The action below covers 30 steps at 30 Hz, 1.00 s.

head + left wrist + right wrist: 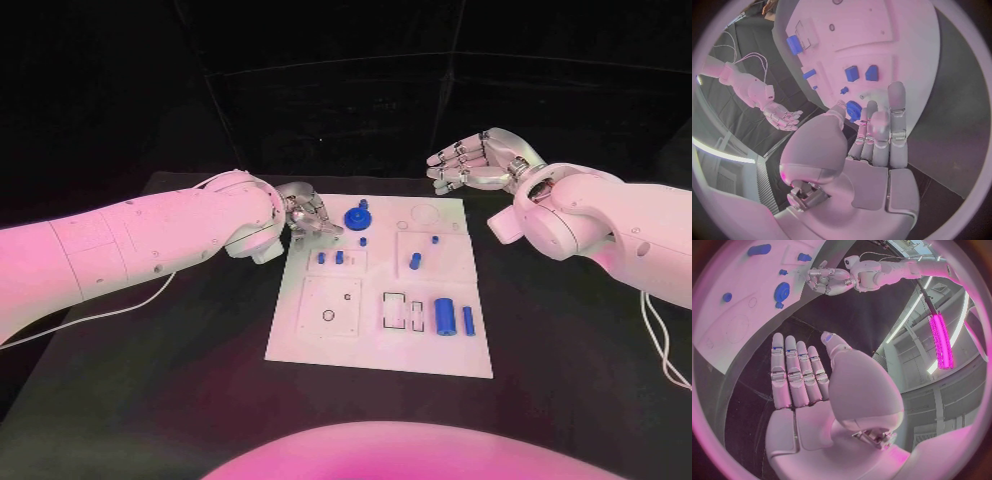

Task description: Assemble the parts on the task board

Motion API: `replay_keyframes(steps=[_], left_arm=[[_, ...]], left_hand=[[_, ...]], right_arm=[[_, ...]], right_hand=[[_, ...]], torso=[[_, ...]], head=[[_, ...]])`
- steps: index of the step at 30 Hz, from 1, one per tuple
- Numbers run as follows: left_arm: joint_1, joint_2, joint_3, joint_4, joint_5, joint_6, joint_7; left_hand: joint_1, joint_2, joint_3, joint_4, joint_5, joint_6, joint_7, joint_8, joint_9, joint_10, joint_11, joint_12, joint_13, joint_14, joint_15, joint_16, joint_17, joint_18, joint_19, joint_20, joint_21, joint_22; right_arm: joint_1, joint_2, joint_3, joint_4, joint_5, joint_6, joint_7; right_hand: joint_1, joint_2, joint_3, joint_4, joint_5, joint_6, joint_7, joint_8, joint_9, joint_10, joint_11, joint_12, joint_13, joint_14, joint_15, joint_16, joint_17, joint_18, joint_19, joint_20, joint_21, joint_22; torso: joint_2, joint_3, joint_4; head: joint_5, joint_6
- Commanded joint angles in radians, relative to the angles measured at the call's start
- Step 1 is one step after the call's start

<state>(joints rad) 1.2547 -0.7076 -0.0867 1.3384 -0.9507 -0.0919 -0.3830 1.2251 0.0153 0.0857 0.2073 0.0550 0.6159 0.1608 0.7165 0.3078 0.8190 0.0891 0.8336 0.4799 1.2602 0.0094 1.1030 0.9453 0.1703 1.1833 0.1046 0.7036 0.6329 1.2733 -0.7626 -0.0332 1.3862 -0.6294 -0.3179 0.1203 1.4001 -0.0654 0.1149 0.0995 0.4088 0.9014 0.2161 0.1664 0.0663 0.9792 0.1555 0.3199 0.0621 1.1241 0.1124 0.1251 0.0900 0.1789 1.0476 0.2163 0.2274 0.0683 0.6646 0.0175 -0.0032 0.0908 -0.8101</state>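
Hovering our left hand at the board's far-left corner, fingers apart, empty, beside the round part, our right hand spread, empty, beyond the far-right corner.

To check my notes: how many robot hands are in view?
2. The left hand is at the task board's far left edge; the right hand is beyond its far right corner.
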Motion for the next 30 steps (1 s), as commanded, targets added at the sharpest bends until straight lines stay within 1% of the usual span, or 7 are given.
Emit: replay_keyframes(steps=[1,5,8,12,18,22,30], left_arm=[[0.003,0.014,0.000,-0.010,-0.006,-0.040,0.263],[0.003,0.039,0.000,-0.033,-0.096,-0.031,0.372],[0.003,0.064,-0.002,-0.059,-0.170,-0.021,0.417],[0.002,0.094,-0.009,-0.092,-0.256,-0.019,0.433],[0.000,0.133,-0.022,-0.136,-0.356,-0.007,0.408],[-0.001,0.153,-0.025,-0.161,-0.427,0.001,0.405],[-0.003,0.185,-0.026,-0.197,-0.469,0.026,0.403]], left_hand=[[0.092,0.016,0.031,-0.049,0.006,-0.006,0.012,-0.011,-0.019,-0.046,0.013,-0.038,-0.035,-0.090,0.013,-0.115,-0.134,0.009,-0.030,0.014,-0.051,-0.034],[0.221,0.025,0.113,-0.127,0.006,0.016,0.010,-0.046,-0.061,-0.070,0.014,-0.098,-0.097,-0.136,0.013,-0.164,-0.199,0.013,-0.041,0.018,-0.090,-0.060],[0.251,-0.015,0.183,-0.166,0.006,0.048,0.016,-0.107,-0.114,-0.061,0.023,-0.163,-0.170,-0.135,0.016,-0.161,-0.221,0.012,-0.032,0.018,-0.094,-0.064],[0.216,-0.077,0.218,-0.174,0.003,0.103,0.009,-0.168,-0.167,-0.038,0.021,-0.226,-0.244,-0.005,0.013,-0.016,-0.104,0.010,0.037,0.017,-0.055,-0.048],[0.177,-0.115,0.285,-0.184,0.003,0.176,-0.002,-0.257,-0.232,-0.001,0.013,-0.300,-0.338,0.143,0.002,0.184,0.090,0.000,0.143,0.004,0.067,0.052],[0.163,-0.138,0.294,-0.196,0.003,0.209,-0.007,-0.280,-0.243,0.028,0.008,-0.309,-0.364,0.177,-0.001,0.222,0.126,-0.017,0.193,0.001,0.166,0.153],[0.143,-0.152,0.288,-0.199,0.002,0.227,-0.012,-0.303,-0.244,0.040,0.003,-0.322,-0.384,0.192,-0.006,0.231,0.126,-0.021,0.211,-0.004,0.191,0.178]], right_arm=[[0.002,0.000,0.001,0.000,-0.001,-0.006,0.008],[0.002,0.001,0.001,0.000,-0.001,-0.005,0.008],[0.002,0.002,0.001,0.000,-0.003,-0.004,0.010],[0.002,0.004,0.001,0.000,-0.004,-0.003,0.010],[0.002,0.006,0.001,-0.001,-0.005,-0.002,0.013],[0.002,0.007,0.001,0.000,-0.005,-0.003,0.016],[0.002,0.010,0.001,-0.001,-0.010,-0.004,0.017]], right_hand=[[0.003,0.008,0.005,-0.002,-0.005,0.004,0.002,-0.004,-0.001,0.005,0.002,-0.004,-0.001,0.008,-0.001,-0.005,-0.002,0.004,0.006,-0.002,-0.005,-0.002],[0.003,0.008,0.005,-0.002,-0.005,0.004,0.002,-0.004,-0.001,0.005,0.002,-0.004,-0.001,0.008,-0.001,-0.005,-0.002,0.004,0.006,-0.002,-0.005,-0.002],[0.003,0.008,0.005,-0.002,-0.005,0.004,0.002,-0.004,-0.001,0.005,0.002,-0.004,-0.001,0.008,-0.001,-0.005,-0.002,0.004,0.006,-0.002,-0.005,-0.002],[0.003,0.008,0.005,-0.002,-0.005,0.004,0.002,-0.004,-0.001,0.005,0.002,-0.004,-0.001,0.008,-0.001,-0.005,-0.002,0.004,0.006,-0.002,-0.005,-0.002],[0.003,0.009,0.008,-0.003,-0.005,0.005,0.003,-0.005,-0.001,0.006,0.002,-0.006,-0.001,0.010,-0.001,-0.006,-0.004,0.004,0.007,-0.002,-0.007,-0.002],[0.000,0.008,0.009,-0.002,-0.002,0.006,0.004,-0.006,-0.001,0.007,0.003,-0.007,-0.001,0.011,-0.001,-0.007,-0.005,0.004,0.008,-0.002,-0.009,-0.002],[-0.002,0.007,0.010,-0.002,0.000,0.007,0.004,-0.006,-0.001,0.008,0.003,-0.008,-0.001,0.012,-0.001,-0.008,-0.007,0.004,0.009,-0.002,-0.010,-0.001]], torso=[[0.001,-0.0001,-0.0017],[0.001,-0.0002,-0.0024],[0.001,-0.0001,-0.0027],[0.002,-0.0002,-0.0014],[0.002,-0.0011,-0.0005],[0.001,-0.0003,-0.0005],[0.000,-0.0005,-0.0013]], head=[[-0.005,0.004],[-0.010,0.004],[-0.014,0.007],[-0.017,0.009],[-0.020,0.009],[-0.022,0.009],[-0.023,0.006]])
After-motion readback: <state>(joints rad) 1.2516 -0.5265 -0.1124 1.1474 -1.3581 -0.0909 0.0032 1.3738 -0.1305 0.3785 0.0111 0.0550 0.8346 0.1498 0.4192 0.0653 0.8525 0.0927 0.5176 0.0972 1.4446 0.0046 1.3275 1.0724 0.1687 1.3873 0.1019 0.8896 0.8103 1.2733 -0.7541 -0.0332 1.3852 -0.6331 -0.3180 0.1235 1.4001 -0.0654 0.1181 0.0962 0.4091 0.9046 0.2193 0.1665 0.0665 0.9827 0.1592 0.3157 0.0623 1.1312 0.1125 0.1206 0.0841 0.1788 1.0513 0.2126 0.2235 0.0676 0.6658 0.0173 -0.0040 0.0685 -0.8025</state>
